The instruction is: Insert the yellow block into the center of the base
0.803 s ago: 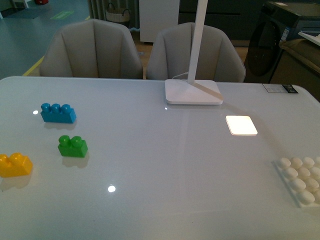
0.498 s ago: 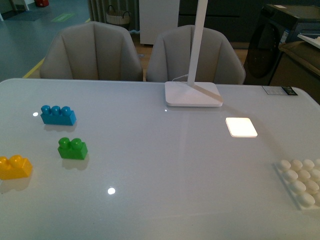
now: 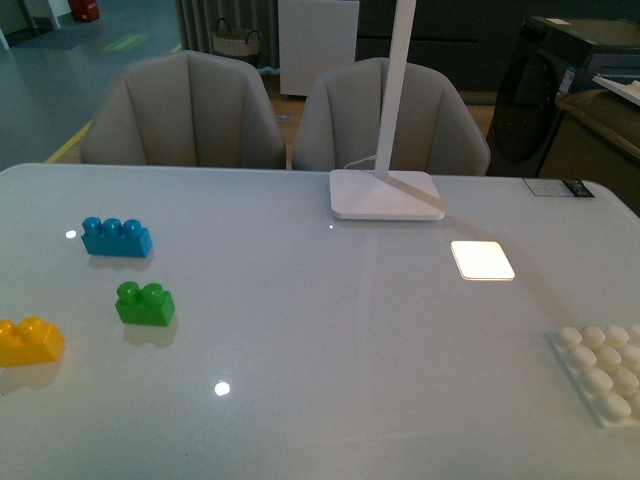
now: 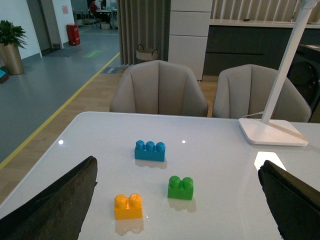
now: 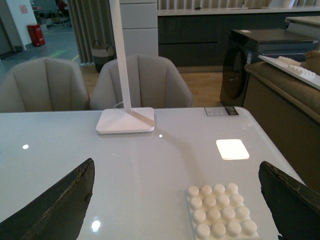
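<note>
Left claw [image 4: 177,162]: I am holding it spread wide over the surface [image 4: 220,165].
Right claw [image 5: 176,165]: I am holding it spread wide too.
Yellow block [image 3: 30,342]: lying well apart from the base [image 3: 600,372].

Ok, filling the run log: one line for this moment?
stage: pre-grasp | glossy yellow two-stud plastic brick: left, untouched | white studded square plastic plate: right, bare | jaws: both open
</note>
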You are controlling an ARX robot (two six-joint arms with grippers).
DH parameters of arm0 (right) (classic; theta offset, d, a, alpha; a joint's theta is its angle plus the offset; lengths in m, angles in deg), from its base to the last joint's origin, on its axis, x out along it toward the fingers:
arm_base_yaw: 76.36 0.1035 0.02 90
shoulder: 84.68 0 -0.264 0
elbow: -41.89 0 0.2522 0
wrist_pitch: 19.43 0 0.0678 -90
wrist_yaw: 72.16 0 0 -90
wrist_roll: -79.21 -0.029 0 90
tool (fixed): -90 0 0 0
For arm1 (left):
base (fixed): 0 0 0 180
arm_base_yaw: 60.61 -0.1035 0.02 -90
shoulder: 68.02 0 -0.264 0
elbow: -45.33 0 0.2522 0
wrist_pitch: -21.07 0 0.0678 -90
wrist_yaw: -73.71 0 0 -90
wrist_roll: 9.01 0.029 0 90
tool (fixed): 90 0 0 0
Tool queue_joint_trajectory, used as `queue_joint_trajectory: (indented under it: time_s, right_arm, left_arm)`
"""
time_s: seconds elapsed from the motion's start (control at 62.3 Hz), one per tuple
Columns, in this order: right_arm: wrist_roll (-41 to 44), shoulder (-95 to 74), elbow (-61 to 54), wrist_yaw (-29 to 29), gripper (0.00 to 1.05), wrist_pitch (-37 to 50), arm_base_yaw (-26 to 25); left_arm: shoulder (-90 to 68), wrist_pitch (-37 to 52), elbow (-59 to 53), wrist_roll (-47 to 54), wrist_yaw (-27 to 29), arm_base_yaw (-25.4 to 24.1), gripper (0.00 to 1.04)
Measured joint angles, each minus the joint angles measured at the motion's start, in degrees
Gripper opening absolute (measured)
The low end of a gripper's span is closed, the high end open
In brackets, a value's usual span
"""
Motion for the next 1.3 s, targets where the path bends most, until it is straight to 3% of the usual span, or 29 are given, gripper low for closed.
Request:
queue_joint_trajectory:
  time_s: [0.064, 0.112, 0.161, 0.225, 0.385, 0.498, 0.787, 1.06, 1.301]
  right_arm:
    - [-6.8, -8.2, 4.5, -11.2, 0.96, -9.6, 0.5]
    - [-9.3, -16.2, 6.1, -11.8, 0.96, -8.2, -3.1]
    - [-10.6, -23.5, 6.4, -8.2, 0.96, -3.2, -8.1]
    - [-11.6, -37.4, 8.6, 1.5, 0.96, 8.3, -17.0]
    - [-6.6, -65.2, 17.2, 13.5, 0.96, 27.2, -27.2]
    - [1.0, -80.3, 22.1, 15.6, 0.96, 32.3, -28.3]
    - [23.1, -103.2, 31.8, 21.0, 0.96, 32.7, -26.4]
    - [31.9, -118.2, 41.9, 21.7, 0.96, 31.9, -22.8]
    - [31.9, -127.4, 46.5, 22.8, 0.96, 33.0, -22.6]
  left_arm:
    - [0.0, 0.0, 0.0, 0.0, 0.1, 0.0, 0.97]
    - [0.0, 0.0, 0.0, 0.0, 0.0, 0.0, 0.97]
    - [0.0, 0.0, 0.0, 0.0, 0.0, 0.0, 0.97]
    - [0.0, 0.0, 0.0, 0.0, 0.0, 0.0, 0.97]
    - [0.0, 0.0, 0.0, 0.0, 0.0, 0.0, 0.97]
    - [0.0, 0.0, 0.0, 0.1, 0.0, 0.0, 0.97]
    - [0.0, 0.0, 0.0, 0.1, 0.0, 0.0, 0.97]
    - [0.0, 0.0, 0.0, 0.1, 0.0, 0.0, 0.97]
    - [0.0, 0.0, 0.0, 0.1, 0.0, 0.0, 0.97]
